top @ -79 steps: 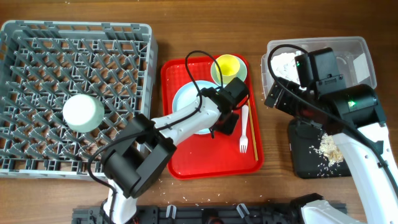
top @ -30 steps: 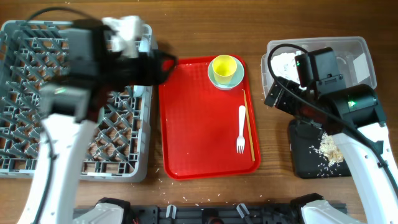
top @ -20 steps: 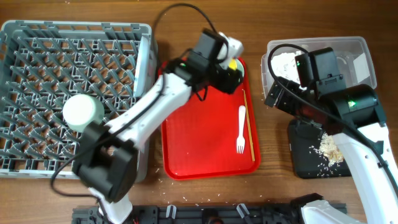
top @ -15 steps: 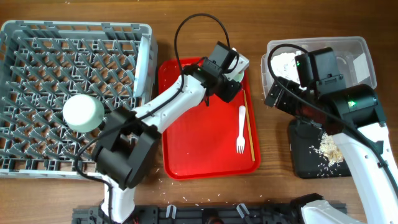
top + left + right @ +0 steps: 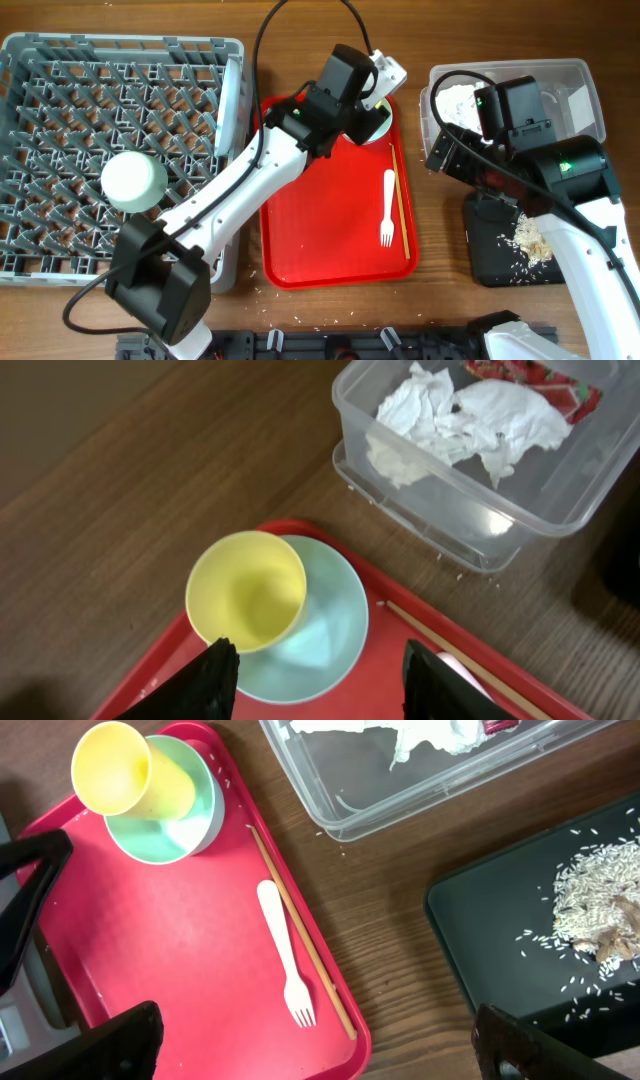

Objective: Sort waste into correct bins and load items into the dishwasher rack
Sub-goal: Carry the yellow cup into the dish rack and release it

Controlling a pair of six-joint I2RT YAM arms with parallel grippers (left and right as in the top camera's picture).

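left gripper (image 5: 325,690) about half open, pinching nothing, poised just above the yellow cup (image 5: 246,590), tilted inside the pale green bowl (image 5: 325,630) at the far corner of the red tray (image 5: 180,950). probably best to take the cup first: lower one finger inside the rim and one outside, close gently, lift straight up without dragging the bowl. then carry to the dishwasher rack (image 5: 60,120) and set mouth down between pegs, clear of the upturned bowl (image 5: 133,181) and the standing plate (image 5: 232,100). mind the wooden stick (image 5: 300,960) and fork (image 5: 285,965) nearby. right gripper (image 5: 320,1055) spread wide and empty, near the clear tub (image 5: 470,510); keep apart.
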